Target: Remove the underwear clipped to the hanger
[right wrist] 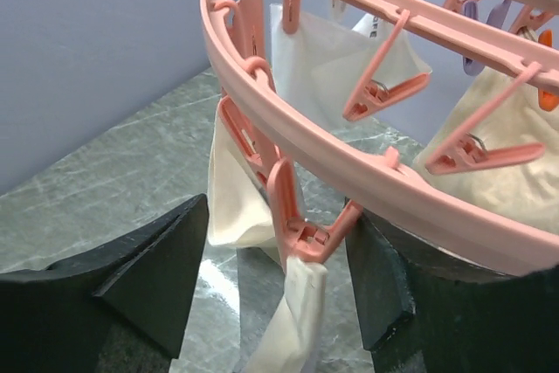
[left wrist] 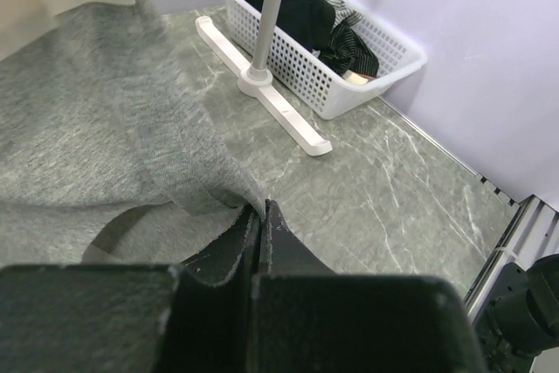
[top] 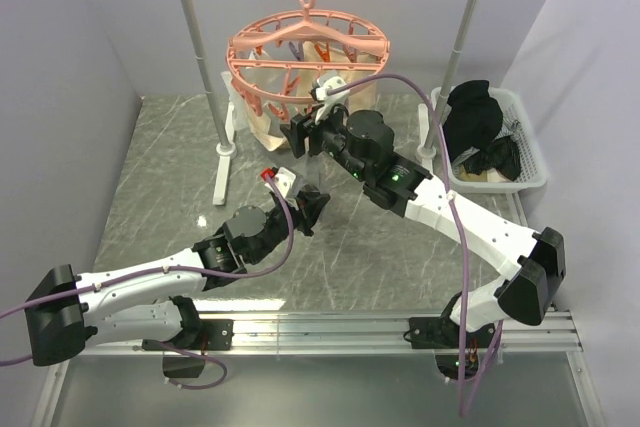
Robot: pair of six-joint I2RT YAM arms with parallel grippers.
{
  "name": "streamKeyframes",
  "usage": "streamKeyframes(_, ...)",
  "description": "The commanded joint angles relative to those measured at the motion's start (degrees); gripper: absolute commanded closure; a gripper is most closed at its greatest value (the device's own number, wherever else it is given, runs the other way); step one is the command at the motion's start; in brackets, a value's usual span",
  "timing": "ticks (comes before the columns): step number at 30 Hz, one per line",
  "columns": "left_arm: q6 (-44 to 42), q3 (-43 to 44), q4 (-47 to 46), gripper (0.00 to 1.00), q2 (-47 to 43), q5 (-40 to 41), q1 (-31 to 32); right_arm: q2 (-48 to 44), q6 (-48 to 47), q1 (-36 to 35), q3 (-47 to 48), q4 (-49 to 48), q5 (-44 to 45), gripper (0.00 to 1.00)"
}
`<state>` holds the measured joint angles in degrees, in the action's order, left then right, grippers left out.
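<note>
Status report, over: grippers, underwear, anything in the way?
Left gripper shut on grey underwear. Right gripper open around a pink clip holding cream underwear. Hanger ring close over right fingers.

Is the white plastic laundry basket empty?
No, black fabric garments lie piled inside the white plastic basket.

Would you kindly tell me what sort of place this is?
Most likely a robot lab bench staged as a laundry corner: two arms are bolted to a metal rail at the edge of a table walled by plain panels, with a pink hanger and a white basket of clothes.
</note>
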<state>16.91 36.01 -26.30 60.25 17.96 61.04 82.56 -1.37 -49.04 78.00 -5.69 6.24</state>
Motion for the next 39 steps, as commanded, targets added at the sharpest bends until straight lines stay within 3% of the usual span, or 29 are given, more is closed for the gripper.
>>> streamKeyframes(1,-0.8,2.6,-2.8,0.99,-0.6,0.6,0.6,-1.4,-0.1,-0.7,-0.2,-3.5,1.8,0.31)
streamKeyframes(12,-0.7,2.5,-2.7,0.98,-1.4,0.9,1.6,3.5,-2.2,-0.8,6.4,-0.1,10.6,0.36)
streamKeyframes(20,-0.7,1.4,-2.0,0.98,-2.3,1.6,1.7,0.2,-1.6,-0.6,3.4,-2.0,7.8,0.68)
streamKeyframes(24,-0.6,1.2,-1.9,0.98,-2.4,1.8,1.7,-0.4,-1.0,-0.7,4.3,-1.0,6.8,0.97)
streamKeyframes(28,-0.6,0.9,-1.7,0.98,-2.7,2.4,1.7,-0.2,-0.3,-0.5,5.4,0.0,7.2,1.00)
streamKeyframes(29,-0.6,0.9,-1.6,0.98,-2.9,2.3,1.6,-0.2,0.4,-0.6,5.6,0.2,7.5,0.92)
streamKeyframes(30,-0.5,0.9,-1.6,0.98,-2.9,2.4,1.7,-0.1,0.7,-0.6,5.8,0.9,7.9,0.58)
streamKeyframes(33,-0.6,0.7,-1.0,0.98,-3.1,2.7,1.7,-0.6,1.3,-0.6,5.8,2.5,9.0,0.26)
streamKeyframes(39,-0.2,0.2,-0.4,0.98,-2.2,3.5,1.6,-4.6,5.2,-0.6,1.3,4.2,7.5,0.19)
